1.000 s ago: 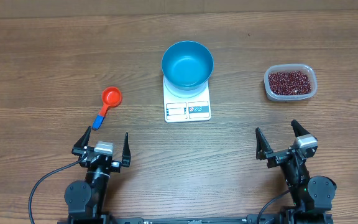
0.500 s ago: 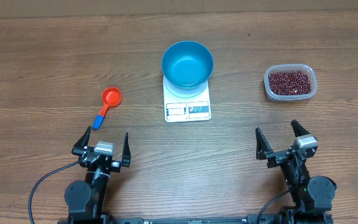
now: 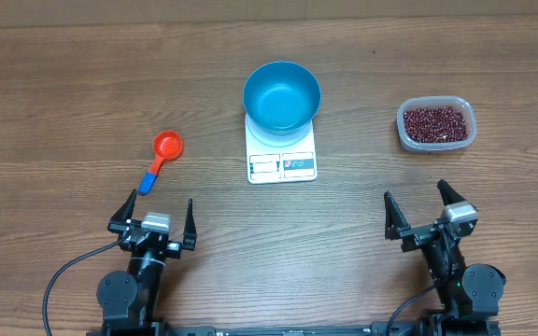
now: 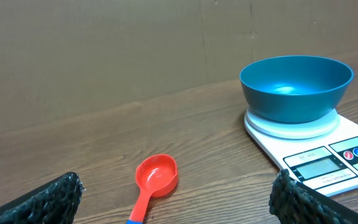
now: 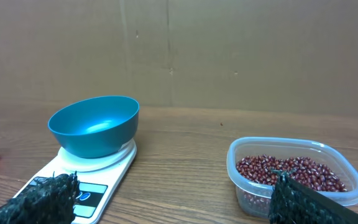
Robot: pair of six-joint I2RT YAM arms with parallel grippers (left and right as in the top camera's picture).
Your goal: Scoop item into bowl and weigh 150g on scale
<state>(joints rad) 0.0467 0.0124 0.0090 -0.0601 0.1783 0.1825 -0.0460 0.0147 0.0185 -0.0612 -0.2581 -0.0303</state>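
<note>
Two hands wide, empty. Overhead: left hand (image 3: 157, 203), right hand (image 3: 415, 191) nearside of flat white scale (image 3: 282, 163); round blue bowl (image 3: 281, 96) on it, unfilled. Left wrist: red plastic scoop (image 4: 156, 177) left of scale. Right wrist: red-brown beans (image 5: 291, 171) in clear tub (image 5: 291, 141), right of scale. Scooping unstarted; next, probably, grasp the scoop's handle.

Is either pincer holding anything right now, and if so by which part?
Nothing is held. The left pincer and right pincer both stand open and empty; the red scoop lies untouched.
</note>
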